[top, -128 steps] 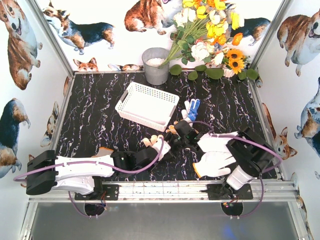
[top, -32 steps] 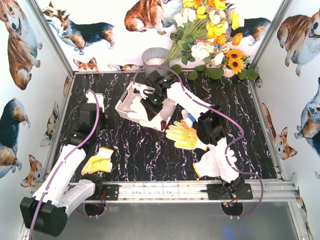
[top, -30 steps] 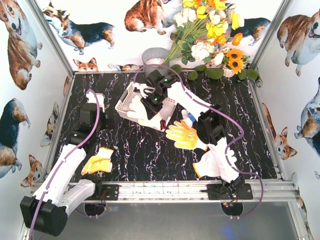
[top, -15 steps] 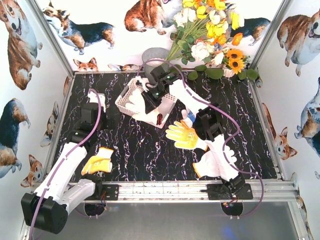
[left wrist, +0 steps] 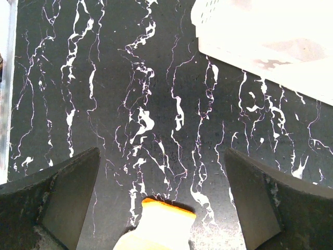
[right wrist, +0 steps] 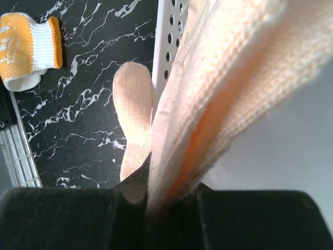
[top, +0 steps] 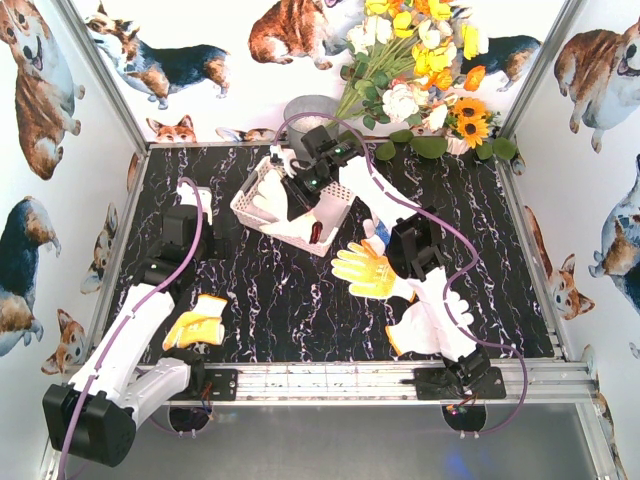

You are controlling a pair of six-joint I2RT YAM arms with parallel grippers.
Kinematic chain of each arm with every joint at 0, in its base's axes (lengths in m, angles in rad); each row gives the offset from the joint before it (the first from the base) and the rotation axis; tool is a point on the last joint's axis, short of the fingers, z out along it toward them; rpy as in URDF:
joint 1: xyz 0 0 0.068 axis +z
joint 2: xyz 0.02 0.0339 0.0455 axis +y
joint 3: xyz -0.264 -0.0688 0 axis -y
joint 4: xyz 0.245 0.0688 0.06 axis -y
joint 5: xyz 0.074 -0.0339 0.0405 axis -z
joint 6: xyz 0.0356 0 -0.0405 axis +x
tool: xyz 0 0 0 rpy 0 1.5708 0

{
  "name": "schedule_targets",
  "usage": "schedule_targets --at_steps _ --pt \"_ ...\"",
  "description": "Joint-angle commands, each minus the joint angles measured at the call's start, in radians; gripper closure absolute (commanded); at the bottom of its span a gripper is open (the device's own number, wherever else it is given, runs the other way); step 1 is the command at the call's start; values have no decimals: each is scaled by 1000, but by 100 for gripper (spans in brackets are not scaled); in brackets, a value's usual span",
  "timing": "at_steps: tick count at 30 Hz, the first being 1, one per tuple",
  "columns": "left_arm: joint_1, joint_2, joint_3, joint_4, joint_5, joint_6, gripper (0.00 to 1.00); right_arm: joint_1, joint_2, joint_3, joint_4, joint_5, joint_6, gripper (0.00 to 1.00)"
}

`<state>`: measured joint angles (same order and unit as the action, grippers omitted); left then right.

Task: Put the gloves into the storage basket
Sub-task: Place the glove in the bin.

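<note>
**Count of what is on the surface**

Five gloves show from overhead:
- one cream glove [top: 268,195]
- one yellow glove [top: 362,272]
- one white glove with an orange cuff [top: 428,325]
- one orange-yellow glove [top: 197,322]
- one glove with blue on it [top: 373,230], mostly hidden behind an arm

The left wrist view also shows an orange-edged piece of knit [left wrist: 162,221]. I cannot tell whether it is one of the five or a sixth.

There is one white storage basket [top: 275,228], one round grey bucket [top: 300,112] and one bunch of flowers [top: 420,60].

There are two arms, each with one pincer: the left pincer [left wrist: 161,153] and the right pincer [top: 298,195].
</note>
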<state>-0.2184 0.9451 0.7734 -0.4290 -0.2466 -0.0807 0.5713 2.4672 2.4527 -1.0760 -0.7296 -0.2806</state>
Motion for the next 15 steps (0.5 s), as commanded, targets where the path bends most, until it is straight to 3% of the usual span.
schedule_targets --at_steps 1,15 --pt "14 4 -10 29 13 8 0 -15 32 73 29 -3 -46 100" --pt "14 18 -10 30 20 10 0 -34 99 97 68 -52 -93 100"
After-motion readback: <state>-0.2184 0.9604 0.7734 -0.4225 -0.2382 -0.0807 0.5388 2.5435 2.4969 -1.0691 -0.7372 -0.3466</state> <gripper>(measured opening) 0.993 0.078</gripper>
